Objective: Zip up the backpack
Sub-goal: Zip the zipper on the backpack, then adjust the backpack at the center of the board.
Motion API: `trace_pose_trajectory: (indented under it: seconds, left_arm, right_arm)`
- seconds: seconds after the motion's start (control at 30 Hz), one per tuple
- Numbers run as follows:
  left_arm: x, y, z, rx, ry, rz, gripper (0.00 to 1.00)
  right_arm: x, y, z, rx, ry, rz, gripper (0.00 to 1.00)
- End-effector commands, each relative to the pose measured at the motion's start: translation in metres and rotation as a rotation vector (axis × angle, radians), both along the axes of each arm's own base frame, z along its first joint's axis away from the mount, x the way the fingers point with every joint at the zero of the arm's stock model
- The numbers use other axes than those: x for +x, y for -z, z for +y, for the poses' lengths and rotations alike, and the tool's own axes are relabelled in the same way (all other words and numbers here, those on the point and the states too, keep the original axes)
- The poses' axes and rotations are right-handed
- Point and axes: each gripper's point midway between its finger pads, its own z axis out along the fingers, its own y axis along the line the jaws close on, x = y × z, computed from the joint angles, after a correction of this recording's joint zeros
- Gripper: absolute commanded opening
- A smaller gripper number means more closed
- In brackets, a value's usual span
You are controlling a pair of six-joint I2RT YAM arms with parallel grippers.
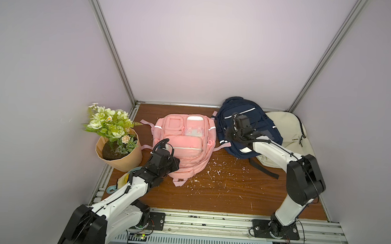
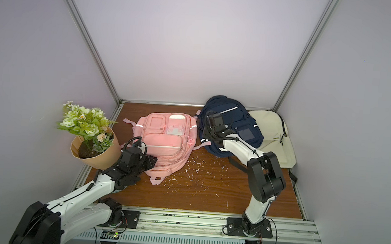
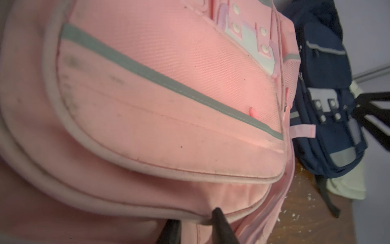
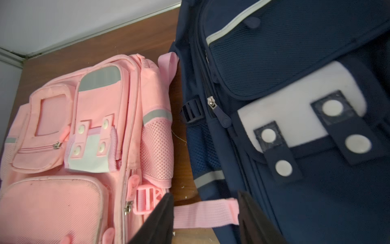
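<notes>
Your left gripper stands released at the pink bag, your right gripper released near its strap; cream bag label unreadable.

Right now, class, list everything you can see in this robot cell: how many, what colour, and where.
pink backpack: one, pink, middle of the table, front up
navy backpack: one, dark blue, back right, overlapping the cream one
cream backpack: one, off-white, back right corner
potted flowers: one, white and green blooms in a tan pot, table's left edge
white flecks: many, white, scattered in front of the backpacks
table: one, brown wood
unclear item: one, yellow and teal, under the left arm
left hand: one, black, at the pink backpack's lower edge
right hand: one, black, open over the navy backpack's edge
</notes>
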Motion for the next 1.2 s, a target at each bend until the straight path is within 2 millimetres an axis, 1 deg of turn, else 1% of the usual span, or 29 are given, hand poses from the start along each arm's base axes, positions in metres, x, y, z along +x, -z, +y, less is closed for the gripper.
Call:
trace_pose_trajectory:
  seconds: [0.0, 0.1, 0.2, 0.3, 0.37, 0.43, 0.5, 0.57, 0.67, 0.73, 0.83, 0.87, 0.93, 0.97, 1.0, 1.07, 1.1, 1.17]
  left_arm:
    - [0.011, -0.026, 0.015, 0.108, -0.035, -0.069, 0.58]
    - [0.021, -0.043, 0.034, 0.179, -0.097, -0.097, 0.76]
    - [0.037, -0.048, 0.056, 0.217, -0.159, -0.072, 0.83]
    - [0.051, -0.053, 0.064, 0.255, -0.2, -0.072, 0.88]
    - [0.058, -0.051, 0.07, 0.277, -0.244, -0.062, 0.92]
    - [0.062, -0.041, 0.08, 0.322, -0.297, -0.021, 0.99]
    - [0.063, -0.027, 0.088, 0.358, -0.329, 0.019, 0.98]
    - [0.062, -0.014, 0.09, 0.365, -0.339, 0.043, 0.97]
    - [0.057, 0.004, 0.089, 0.365, -0.33, 0.074, 0.97]
    - [0.054, 0.014, 0.086, 0.356, -0.311, 0.091, 1.0]
    - [0.048, 0.028, 0.074, 0.301, -0.255, 0.113, 0.92]
    - [0.046, 0.032, 0.068, 0.275, -0.23, 0.117, 0.88]
    - [0.042, 0.038, 0.056, 0.24, -0.188, 0.109, 0.81]
    - [0.04, 0.037, 0.049, 0.25, -0.171, 0.101, 0.79]
    - [0.038, 0.036, 0.043, 0.273, -0.152, 0.092, 0.79]
    - [0.034, 0.035, 0.03, 0.285, -0.119, 0.094, 0.78]
    - [0.031, 0.036, 0.024, 0.268, -0.102, 0.098, 0.76]
    - [0.026, 0.033, 0.015, 0.231, -0.083, 0.087, 0.74]
  right_arm:
    - [-0.02, 0.01, 0.019, 0.099, -0.04, 0.018, 0.55]
    - [-0.04, 0.02, 0.036, 0.152, -0.084, 0.035, 0.56]
    - [-0.062, 0.021, 0.059, 0.19, -0.124, 0.038, 0.59]
    - [-0.085, 0.017, 0.079, 0.228, -0.152, 0.023, 0.64]
    - [-0.097, 0.015, 0.09, 0.249, -0.164, 0.017, 0.67]
    - [-0.107, 0.017, 0.101, 0.271, -0.173, 0.028, 0.7]
    - [-0.113, 0.024, 0.111, 0.29, -0.183, 0.046, 0.72]
    - [-0.116, 0.033, 0.122, 0.293, -0.199, 0.072, 0.73]
    - [-0.114, 0.046, 0.137, 0.285, -0.226, 0.108, 0.74]
    - [-0.112, 0.055, 0.146, 0.253, -0.236, 0.131, 0.74]
    - [-0.112, 0.074, 0.152, 0.208, -0.24, 0.167, 0.71]
    - [-0.112, 0.079, 0.153, 0.202, -0.245, 0.175, 0.65]
    - [-0.112, 0.082, 0.155, 0.185, -0.256, 0.179, 0.44]
    - [-0.111, 0.08, 0.156, 0.174, -0.264, 0.177, 0.34]
    - [-0.11, 0.074, 0.156, 0.167, -0.272, 0.164, 0.25]
    - [-0.106, 0.061, 0.155, 0.15, -0.274, 0.13, 0.12]
    - [-0.103, 0.052, 0.152, 0.132, -0.266, 0.108, 0.06]
    - [-0.097, 0.037, 0.144, 0.085, -0.241, 0.065, 0.0]
